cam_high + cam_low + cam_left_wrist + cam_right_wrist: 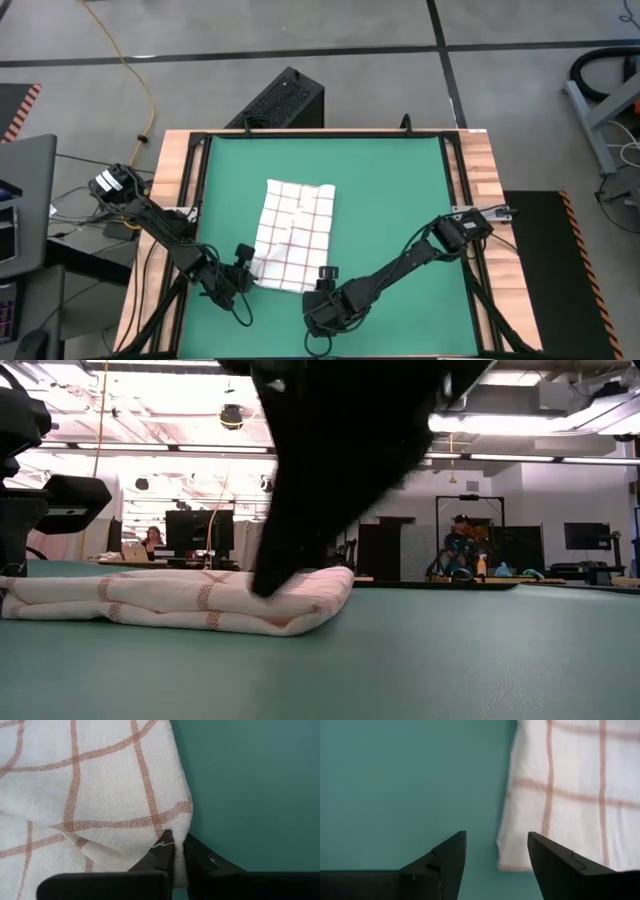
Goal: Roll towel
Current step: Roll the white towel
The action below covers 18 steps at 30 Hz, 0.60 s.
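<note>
Left hand [175, 855] is pinched tight on the near corner of the towel [290, 235], arm stretched low across the green mat [400, 200]. Right hand [497, 852] sits spread wide just beside the towel's other near corner, gripping nothing.

Towel [291, 234]: soft white cloth with thin red check lines, lying folded flat on the green mat [400, 180], a little to the left arm's side of the mat's middle and toward its near edge. Low view shows stacked layers with rounded folded edges [180, 600], slightly rumpled on top. Its near corner on the left arm's side [167, 837] is pinched and slightly lifted; the other near corner [512, 857] lies flat on the mat.
</note>
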Each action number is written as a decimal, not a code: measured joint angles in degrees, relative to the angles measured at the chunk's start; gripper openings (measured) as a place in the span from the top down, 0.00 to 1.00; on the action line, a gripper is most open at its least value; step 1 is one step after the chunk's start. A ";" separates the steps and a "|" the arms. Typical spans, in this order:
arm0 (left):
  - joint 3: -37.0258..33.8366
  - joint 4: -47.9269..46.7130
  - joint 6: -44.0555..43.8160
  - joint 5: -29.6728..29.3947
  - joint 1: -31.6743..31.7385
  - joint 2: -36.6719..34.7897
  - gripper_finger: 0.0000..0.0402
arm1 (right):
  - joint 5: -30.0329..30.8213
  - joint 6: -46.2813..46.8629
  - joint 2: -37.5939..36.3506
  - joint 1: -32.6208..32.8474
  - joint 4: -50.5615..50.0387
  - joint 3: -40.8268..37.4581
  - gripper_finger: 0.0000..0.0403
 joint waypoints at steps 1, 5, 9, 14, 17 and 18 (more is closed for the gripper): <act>0.00 0.19 -0.31 -0.04 0.00 0.00 0.97 | 0.22 -0.84 -0.11 0.00 -0.13 0.53 0.42; -0.04 0.53 -0.44 -0.29 0.00 0.02 0.97 | 0.57 -3.32 0.39 -0.01 -0.43 0.53 0.42; -0.04 0.57 -0.50 -0.30 0.00 0.02 0.97 | 0.93 -3.28 0.53 -0.44 0.85 -2.28 0.42; -0.04 0.62 -0.38 -0.32 0.00 0.02 0.97 | 3.10 -3.29 0.53 -1.47 -0.33 -2.48 0.42; -0.04 0.64 -0.34 -0.32 0.00 0.02 0.97 | 2.97 -3.37 0.53 -2.12 0.25 -2.48 0.42; -0.04 0.64 -0.32 -0.32 0.00 0.02 0.97 | 2.73 -3.94 0.53 -2.17 0.49 -2.48 0.42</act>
